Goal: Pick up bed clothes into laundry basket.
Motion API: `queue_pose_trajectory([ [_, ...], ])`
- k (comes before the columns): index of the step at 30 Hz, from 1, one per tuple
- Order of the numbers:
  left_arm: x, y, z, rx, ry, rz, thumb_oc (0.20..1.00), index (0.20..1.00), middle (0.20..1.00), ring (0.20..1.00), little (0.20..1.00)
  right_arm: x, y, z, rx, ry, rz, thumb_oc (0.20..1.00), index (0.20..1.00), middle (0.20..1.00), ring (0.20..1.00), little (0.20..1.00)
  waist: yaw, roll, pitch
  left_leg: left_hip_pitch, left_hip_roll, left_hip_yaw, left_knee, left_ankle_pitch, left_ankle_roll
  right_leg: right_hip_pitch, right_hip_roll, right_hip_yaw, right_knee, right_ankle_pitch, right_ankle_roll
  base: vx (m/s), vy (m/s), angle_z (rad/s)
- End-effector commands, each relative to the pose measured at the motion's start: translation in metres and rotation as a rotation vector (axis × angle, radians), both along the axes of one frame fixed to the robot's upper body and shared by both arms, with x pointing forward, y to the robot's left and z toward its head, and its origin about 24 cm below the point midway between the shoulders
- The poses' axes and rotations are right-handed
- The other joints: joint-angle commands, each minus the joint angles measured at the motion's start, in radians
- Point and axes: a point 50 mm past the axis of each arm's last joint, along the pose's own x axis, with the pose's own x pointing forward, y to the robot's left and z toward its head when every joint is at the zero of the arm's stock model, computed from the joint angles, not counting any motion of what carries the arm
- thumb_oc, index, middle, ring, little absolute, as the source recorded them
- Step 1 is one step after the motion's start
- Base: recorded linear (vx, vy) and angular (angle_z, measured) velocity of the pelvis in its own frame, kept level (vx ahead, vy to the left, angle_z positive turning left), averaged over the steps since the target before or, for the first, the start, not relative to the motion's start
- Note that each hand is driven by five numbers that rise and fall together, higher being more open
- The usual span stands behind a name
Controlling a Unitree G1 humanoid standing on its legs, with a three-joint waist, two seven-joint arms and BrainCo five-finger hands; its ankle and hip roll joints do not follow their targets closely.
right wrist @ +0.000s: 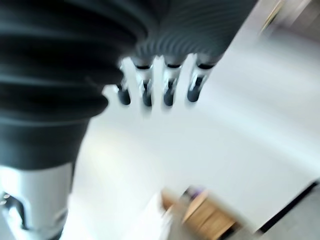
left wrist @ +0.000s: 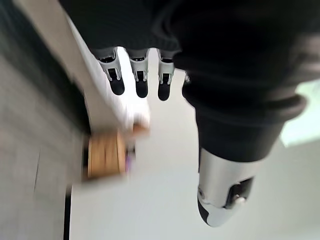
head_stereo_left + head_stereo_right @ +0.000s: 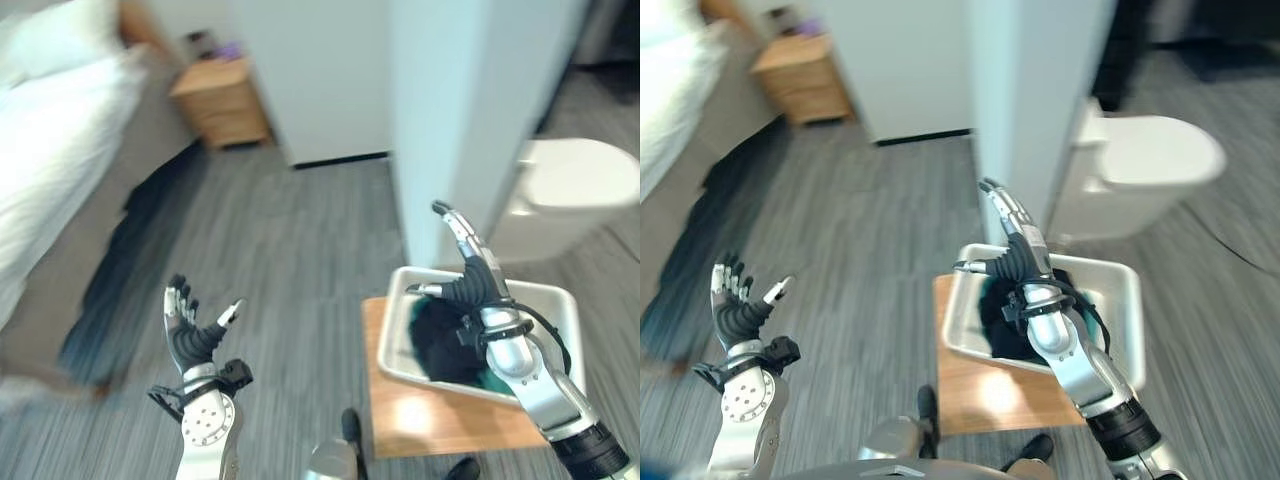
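A white laundry basket (image 3: 561, 305) sits on a small wooden stand (image 3: 420, 415) at the lower right, with dark clothes (image 3: 440, 340) inside it. A long dark shadow (image 3: 125, 260) lies on the grey floor beside the white bed (image 3: 50, 150) at the left. My right hand (image 3: 478, 280) is raised above the basket, fingers straight and empty. My left hand (image 3: 193, 335) is held up at the lower left, fingers spread and holding nothing, a little right of the floor shadow. In the wrist views the left hand (image 2: 140, 80) and the right hand (image 1: 165, 87) show straight fingers.
A white wall corner (image 3: 450, 120) stands just behind the basket. A wooden nightstand (image 3: 222, 100) is at the back by the bed. A white toilet (image 3: 565, 190) sits at the right behind the wall. Grey plank floor (image 3: 290, 260) lies between bed and basket.
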Motion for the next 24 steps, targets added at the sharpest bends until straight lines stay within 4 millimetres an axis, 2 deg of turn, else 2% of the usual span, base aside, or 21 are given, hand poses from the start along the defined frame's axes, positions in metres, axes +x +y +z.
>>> queue_pose_trajectory([
  [1,0.015,-0.005,0.04,0.067,-0.176,-0.11,1.0,1.0,1.0,1.0,1.0,0.003,-0.009,0.029,0.045,-0.148,-0.026,1.0,1.0,1.0,1.0,1.0,-0.094,0.005,-0.066,0.193,0.135,0.122,0.045,-0.042,-0.074,0.003,-0.029,-0.043,0.004,-0.056,0.01,-0.14,0.013,1.61],
  [2,0.015,-0.005,0.04,0.069,-0.174,-0.112,1.0,1.0,1.0,1.0,1.0,0.003,-0.01,0.028,0.048,-0.147,-0.027,1.0,1.0,1.0,1.0,1.0,-0.098,0.003,-0.063,0.195,0.134,0.116,0.044,-0.042,-0.075,0.011,-0.029,-0.051,0.003,-0.057,0.011,-0.13,0.09,1.89],
  [3,0.021,-0.011,0.043,0.061,-0.18,-0.158,1.0,1.0,1.0,1.0,1.0,0.003,-0.011,0.028,0.067,-0.144,-0.046,1.0,1.0,1.0,1.0,1.0,-0.126,0.004,-0.089,0.234,0.123,0.155,-0.008,-0.047,-0.062,0.027,-0.03,-0.12,0.013,-0.044,-0.005,-0.05,0.153,2.09],
  [4,0.023,-0.012,0.045,0.061,-0.186,-0.174,1.0,1.0,1.0,1.0,1.0,0.003,-0.015,0.03,0.062,-0.154,-0.066,1.0,1.0,1.0,1.0,1.0,-0.147,0.004,-0.105,0.251,0.11,0.178,-0.052,-0.043,-0.057,0.035,-0.038,-0.153,0.016,-0.027,-0.009,-0.03,0.264,2.0],
  [5,0.024,-0.016,0.043,0.049,-0.181,-0.195,1.0,1.0,1.0,1.0,1.0,0.003,-0.014,0.027,0.054,-0.139,-0.07,1.0,1.0,1.0,1.0,1.0,-0.146,0.007,-0.103,0.247,0.077,0.148,-0.091,-0.04,-0.047,0.041,-0.04,-0.163,0.03,-0.013,-0.007,0.01,0.21,1.15],
  [7,0.026,-0.019,0.043,0.041,-0.178,-0.216,1.0,1.0,1.0,1.0,1.0,0.004,-0.014,0.026,0.057,-0.137,-0.079,1.0,1.0,1.0,1.0,1.0,-0.152,0.003,-0.108,0.252,0.057,0.138,-0.126,-0.043,-0.035,0.042,-0.055,-0.188,0.059,-0.007,0.0,0.0,0.213,1.04],
  [9,0.032,-0.024,0.047,0.054,-0.184,-0.265,1.0,1.0,1.0,1.0,1.0,0.007,-0.01,0.03,0.08,-0.149,-0.08,1.0,1.0,1.0,1.0,1.0,-0.175,0.003,-0.085,0.271,0.036,0.129,-0.171,-0.056,-0.017,0.001,-0.136,-0.195,0.214,0.003,0.033,0.0,0.298,0.76],
  [10,0.039,-0.03,0.05,0.063,-0.193,-0.293,1.0,1.0,1.0,1.0,1.0,0.008,-0.006,0.029,0.091,-0.142,-0.073,1.0,1.0,1.0,1.0,1.0,-0.213,0.002,-0.063,0.272,0.044,0.098,-0.179,-0.071,-0.025,-0.063,-0.192,-0.112,0.316,0.034,0.078,0.0,0.193,0.5],
  [11,0.04,-0.029,0.05,0.064,-0.195,-0.292,1.0,1.0,1.0,1.0,1.0,0.008,-0.006,0.03,0.091,-0.145,-0.073,1.0,1.0,1.0,1.0,1.0,-0.213,-0.001,-0.063,0.269,0.039,0.1,-0.18,-0.071,-0.024,-0.069,-0.202,-0.111,0.326,0.032,0.081,0.0,0.105,0.31],
  [12,0.045,-0.034,0.053,0.068,-0.205,-0.311,1.0,1.0,1.0,1.0,1.0,0.009,-0.005,0.029,0.093,-0.142,-0.078,1.0,1.0,1.0,1.0,1.0,-0.229,-0.009,-0.056,0.26,0.036,0.076,-0.182,-0.079,-0.025,-0.098,-0.219,-0.032,0.348,0.04,0.111,-0.02,0.039,0.39],
  [13,0.049,-0.041,0.053,0.066,-0.205,-0.348,1.0,1.0,1.0,1.0,1.0,0.008,-0.006,0.026,0.099,-0.125,-0.081,1.0,1.0,1.0,1.0,1.0,-0.25,-0.015,-0.05,0.241,0.036,0.02,-0.188,-0.088,-0.025,-0.11,-0.214,0.11,0.35,0.017,0.121,0.0,0.032,0.46],
  [14,0.051,-0.045,0.054,0.058,-0.212,-0.367,1.0,1.0,1.0,1.0,1.0,0.007,-0.007,0.023,0.102,-0.114,-0.089,1.0,1.0,1.0,1.0,1.0,-0.253,-0.021,-0.05,0.228,0.031,-0.011,-0.188,-0.09,-0.023,-0.118,-0.203,0.176,0.351,-0.007,0.117,0.02,0.017,0.94],
  [15,0.051,-0.046,0.054,0.058,-0.211,-0.369,1.0,1.0,1.0,1.0,1.0,0.006,-0.008,0.023,0.103,-0.113,-0.091,1.0,1.0,1.0,1.0,1.0,-0.252,-0.021,-0.052,0.227,0.03,-0.012,-0.188,-0.09,-0.022,-0.122,-0.204,0.177,0.354,-0.011,0.116,0.03,-0.013,1.13],
  [16,0.053,-0.048,0.053,0.048,-0.209,-0.383,1.0,1.0,1.0,1.0,1.0,0.005,-0.009,0.021,0.107,-0.103,-0.099,1.0,1.0,1.0,1.0,1.0,-0.254,-0.029,-0.053,0.213,0.027,-0.042,-0.188,-0.092,-0.02,-0.118,-0.19,0.233,0.35,-0.029,0.116,-0.04,-0.042,1.23],
  [18,0.055,-0.053,0.049,0.033,-0.191,-0.408,1.0,1.0,1.0,1.0,1.0,0.003,-0.011,0.014,0.116,-0.073,-0.114,1.0,1.0,1.0,1.0,1.0,-0.257,-0.046,-0.057,0.174,0.018,-0.079,-0.188,-0.069,-0.007,-0.103,-0.149,0.299,0.326,-0.06,0.095,-0.04,-0.055,0.67],
  [19,0.056,-0.059,0.044,0.004,-0.171,-0.426,1.0,1.0,1.0,1.0,1.0,0.001,-0.013,0.01,0.122,-0.051,-0.12,1.0,1.0,1.0,1.0,1.0,-0.275,-0.056,-0.061,0.145,0.009,-0.14,-0.188,-0.062,0.002,-0.112,-0.059,0.438,0.306,-0.126,0.078,0.03,-0.021,0.66],
  [20,0.057,-0.061,0.041,-0.018,-0.166,-0.435,1.0,1.0,1.0,1.0,1.0,-0.001,-0.014,0.008,0.127,-0.042,-0.126,1.0,1.0,1.0,1.0,1.0,-0.284,-0.062,-0.058,0.141,-0.005,-0.165,-0.188,-0.07,0.006,-0.116,-0.027,0.506,0.305,-0.151,0.08,0.03,-0.011,1.17],
  [21,0.057,-0.061,0.041,-0.018,-0.166,-0.436,1.0,1.0,1.0,1.0,1.0,-0.001,-0.014,0.008,0.127,-0.043,-0.126,1.0,1.0,1.0,1.0,1.0,-0.282,-0.06,-0.06,0.138,-0.003,-0.163,-0.188,-0.066,0.006,-0.12,-0.024,0.508,0.303,-0.147,0.078,0.04,0.016,1.54],
  [22,0.057,-0.064,0.038,-0.022,-0.149,-0.447,1.0,1.0,1.0,1.0,1.0,-0.003,-0.015,0.006,0.135,-0.034,-0.126,1.0,1.0,1.0,1.0,1.0,-0.296,-0.062,-0.06,0.124,-0.008,-0.192,-0.188,-0.063,0.011,-0.128,0.041,0.606,0.314,-0.186,0.067,0.0,0.024,1.88],
  [23,0.058,-0.069,0.035,-0.049,-0.142,-0.472,1.0,1.0,1.0,1.0,1.0,-0.006,-0.02,0.001,0.138,-0.007,-0.147,1.0,1.0,1.0,1.0,1.0,-0.317,-0.066,-0.054,0.105,-0.026,-0.237,-0.188,-0.055,0.017,-0.132,0.128,0.743,0.296,-0.222,0.052,0.01,0.025,1.63],
  [24,0.058,-0.069,0.035,-0.05,-0.141,-0.473,1.0,1.0,1.0,1.0,1.0,-0.006,-0.021,0.0,0.137,-0.006,-0.148,1.0,1.0,1.0,1.0,1.0,-0.314,-0.064,-0.056,0.103,-0.024,-0.236,-0.188,-0.055,0.016,-0.134,0.13,0.745,0.295,-0.222,0.051,-0.03,-0.027,1.25],
])
